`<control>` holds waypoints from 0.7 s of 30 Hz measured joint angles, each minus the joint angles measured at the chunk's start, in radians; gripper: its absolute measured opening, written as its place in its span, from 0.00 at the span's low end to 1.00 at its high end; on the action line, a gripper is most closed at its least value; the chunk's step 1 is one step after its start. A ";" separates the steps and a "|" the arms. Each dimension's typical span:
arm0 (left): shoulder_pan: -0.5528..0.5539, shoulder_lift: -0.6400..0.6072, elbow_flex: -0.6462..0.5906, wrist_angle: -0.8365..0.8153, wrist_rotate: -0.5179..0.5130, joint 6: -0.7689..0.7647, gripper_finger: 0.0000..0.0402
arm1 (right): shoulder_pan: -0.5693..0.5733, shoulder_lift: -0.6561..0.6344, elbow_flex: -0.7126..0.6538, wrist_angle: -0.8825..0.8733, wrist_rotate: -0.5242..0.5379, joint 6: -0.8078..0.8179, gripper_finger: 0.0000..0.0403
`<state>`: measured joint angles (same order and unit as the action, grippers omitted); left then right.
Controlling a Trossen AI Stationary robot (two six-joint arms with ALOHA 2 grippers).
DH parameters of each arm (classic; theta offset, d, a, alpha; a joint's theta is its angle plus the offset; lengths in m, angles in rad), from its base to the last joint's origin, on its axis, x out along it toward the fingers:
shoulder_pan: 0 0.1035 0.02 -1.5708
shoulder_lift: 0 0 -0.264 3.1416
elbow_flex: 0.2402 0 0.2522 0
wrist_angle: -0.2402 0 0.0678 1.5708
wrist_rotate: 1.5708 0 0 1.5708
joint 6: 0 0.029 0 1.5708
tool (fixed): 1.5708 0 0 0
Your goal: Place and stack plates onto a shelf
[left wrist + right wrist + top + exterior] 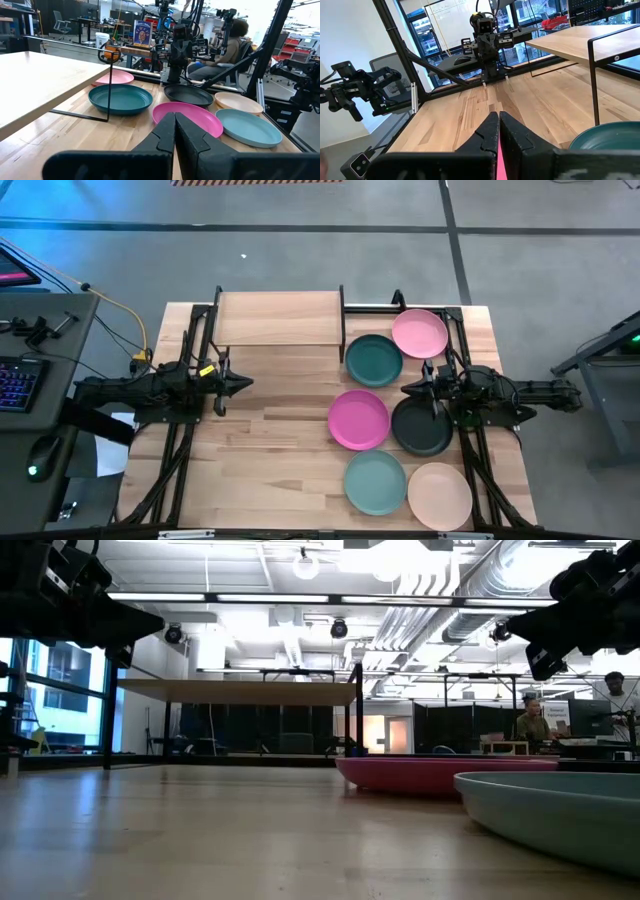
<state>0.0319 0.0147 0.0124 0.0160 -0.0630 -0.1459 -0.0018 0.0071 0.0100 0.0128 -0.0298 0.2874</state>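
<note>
We see a light wooden table (270, 430) with a small raised shelf (280, 317) at its far edge, and the shelf board carries nothing. Six plates lie directly on the table's right half: the light pink plate (419, 333) and the dark teal plate (373, 360) nearest the shelf, then the magenta plate (358, 420) and the black plate (420, 430), then the pale teal plate (375, 482) and the peach plate (439, 495) at the near edge.

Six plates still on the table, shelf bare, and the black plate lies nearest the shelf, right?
Not quite: the high view shows the dark teal plate and light pink plate nearest the shelf. The black plate lies farther from the shelf. Six plates on the table, shelf bare.
</note>
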 joint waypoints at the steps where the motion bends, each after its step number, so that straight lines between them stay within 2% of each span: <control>1: 0.000 0.000 0.000 0.000 0.000 0.000 0.00 | 0.000 0.000 0.000 0.000 0.000 0.000 0.00; 15: 0.000 0.000 0.000 0.000 0.000 0.000 0.00 | 0.000 0.000 0.000 0.001 0.002 -0.002 0.00; 17: 0.000 0.000 0.000 0.000 0.000 0.000 0.00 | 0.000 0.000 0.000 0.017 0.059 -0.023 0.00; 19: 0.000 0.000 0.000 0.000 0.000 0.000 0.00 | 0.000 0.001 0.000 0.109 0.114 0.078 0.00; 21: 0.000 0.000 0.000 0.000 0.000 0.000 0.00 | 0.000 0.000 0.000 0.240 0.157 0.268 0.00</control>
<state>0.0320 0.0147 0.0126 0.0162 -0.0630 -0.1459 -0.0021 0.0068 0.0097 0.2529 0.1270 0.5556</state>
